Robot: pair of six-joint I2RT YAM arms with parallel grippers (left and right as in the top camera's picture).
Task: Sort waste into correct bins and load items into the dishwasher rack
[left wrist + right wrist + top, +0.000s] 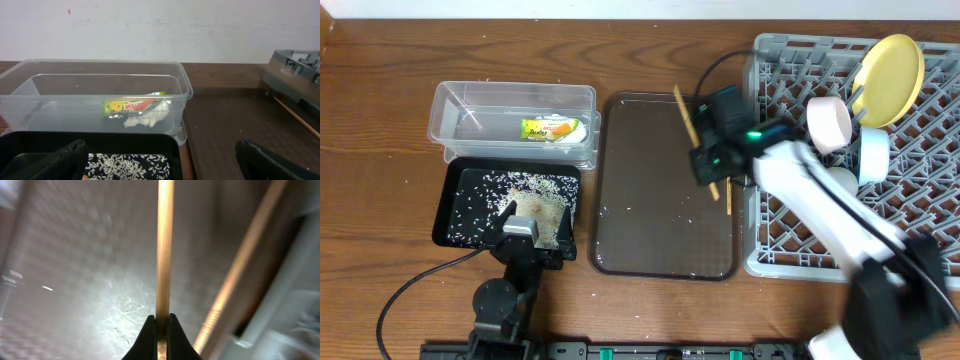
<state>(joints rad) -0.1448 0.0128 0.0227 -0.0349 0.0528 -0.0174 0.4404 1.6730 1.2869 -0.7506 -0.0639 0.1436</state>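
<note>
My right gripper (708,160) is shut on a wooden chopstick (684,112) over the right edge of the brown serving tray (660,220). In the right wrist view the gripper (161,322) pinches this chopstick (165,250), and a second chopstick (245,265) lies blurred beside it. My left gripper (533,240) is open and empty at the near edge of the black tray (455,200), which holds rice grains (535,190). The clear tub (460,110) holds the wrapper (552,129) and the tissue (147,116). The grey rack (920,215) holds the yellow plate (890,65), white bowl (828,122) and light-blue bowl (873,155).
A few rice grains lie scattered on the brown serving tray and on the wooden table (380,60). The left arm's black cable (410,290) loops over the table at the front left. In the left wrist view the tub (95,80) stands just behind the black tray (125,142).
</note>
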